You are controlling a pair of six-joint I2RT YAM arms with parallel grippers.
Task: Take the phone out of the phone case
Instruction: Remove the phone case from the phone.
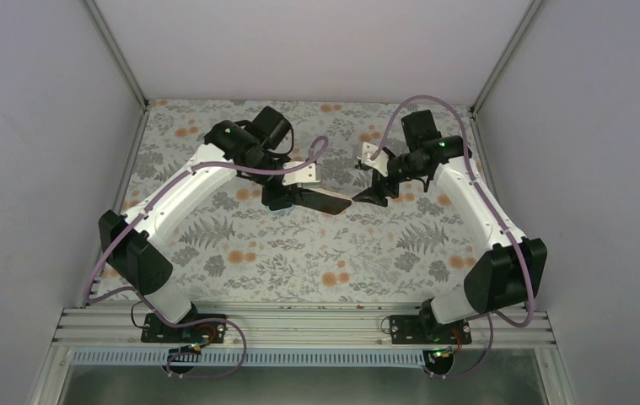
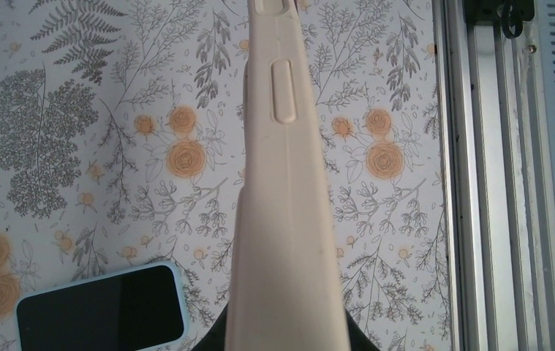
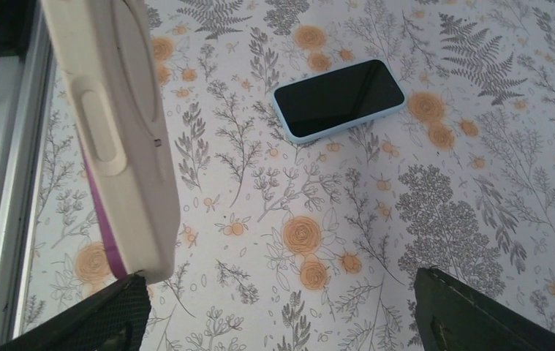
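Observation:
My left gripper [image 1: 303,196] is shut on a beige phone case [image 2: 285,205] and holds it edge-up above the table. Its dark fingers [image 2: 216,338] show on either side of the case at the bottom of the left wrist view. In the right wrist view the case [image 3: 113,131] stands at the left, and a purple phone edge [image 3: 104,212] shows along its side. In the top view the held phone [image 1: 329,203] looks dark and points toward my right gripper [image 1: 375,191]. My right gripper [image 3: 281,314] is open wide, and its left finger [image 3: 91,318] is right by the case's lower corner.
A second phone with a light blue rim [image 3: 338,97] lies screen-up on the floral mat, also in the left wrist view [image 2: 102,307]. The aluminium base rail [image 2: 479,183] runs along the near edge; it shows in the right wrist view [image 3: 4,146].

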